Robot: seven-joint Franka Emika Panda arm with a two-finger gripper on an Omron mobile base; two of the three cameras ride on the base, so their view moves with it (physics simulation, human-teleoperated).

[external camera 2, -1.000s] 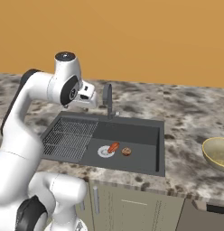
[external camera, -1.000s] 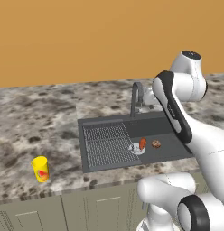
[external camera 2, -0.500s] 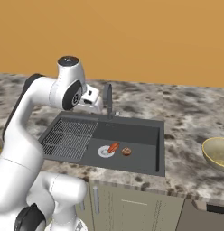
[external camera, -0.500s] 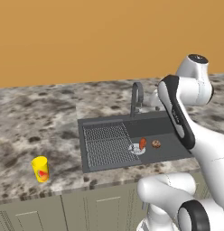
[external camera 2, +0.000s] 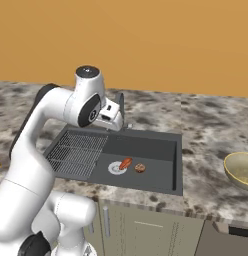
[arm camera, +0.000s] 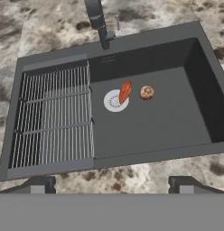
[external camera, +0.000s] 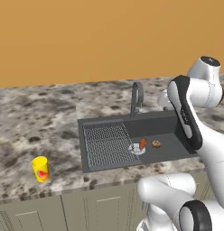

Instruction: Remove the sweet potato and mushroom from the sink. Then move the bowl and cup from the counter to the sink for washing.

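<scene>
The orange-red sweet potato lies half across the round silver drain in the dark sink, with the speckled brown mushroom just beside it. Both also sit on the basin floor as sweet potato and mushroom. My gripper hangs open and empty high above the sink's front edge, looking straight down; its hand hovers across the basin from the faucet. The yellow cup stands on the counter left of the sink. On the counter to the right rests the tan bowl.
The arched grey faucet rises behind the basin, across the basin from my hand. A ribbed drainer grid covers the sink's left half. Speckled stone counter surrounds the sink; an orange wall stands behind.
The arm has swung a little to the right and the hand has come lower toward the sink. The jaws stayed open. Nothing in the sink or on the counter moved.
</scene>
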